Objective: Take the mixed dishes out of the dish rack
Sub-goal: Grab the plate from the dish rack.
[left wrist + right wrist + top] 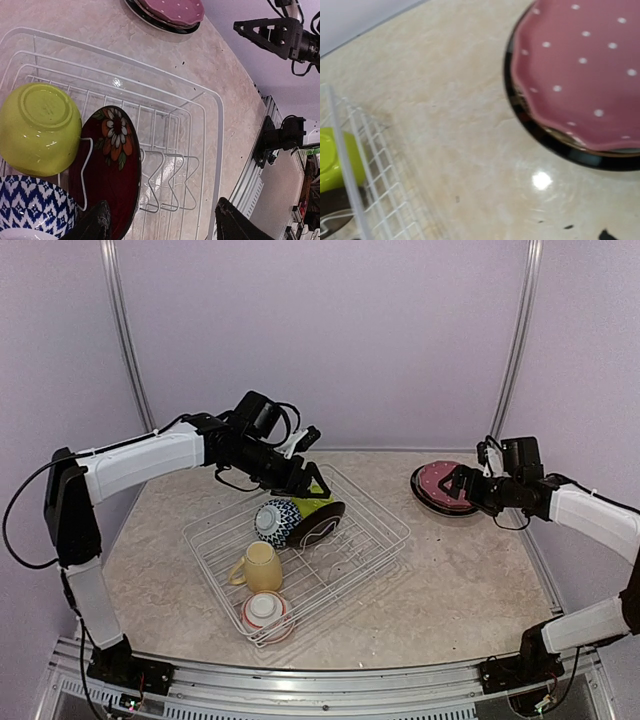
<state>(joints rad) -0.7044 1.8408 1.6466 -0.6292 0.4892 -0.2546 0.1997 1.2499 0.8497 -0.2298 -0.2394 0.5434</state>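
Observation:
The white wire dish rack (390, 525) holds a blue-patterned bowl (275, 520), a lime green bowl (40, 130), a dark red flowered plate (110, 170) standing on edge, a pale yellow mug (260, 567) and a red-white bowl (266, 612). My left gripper (165, 227) hovers open over the rack's far side. Its fingers (95, 225) are still above the dishes, touching nothing, with the dark red plate's rim partly in view between them. A pink dotted plate (585, 70) lies on a black plate (550, 140) on the table at right. My right gripper (462, 483) is open beside them, holding nothing.
The table (450, 580) is beige marble-patterned, with purple walls close behind and to both sides. A metal rail (300, 680) carrying the arm bases runs along the near edge. The stacked plates sit near the table's back right corner.

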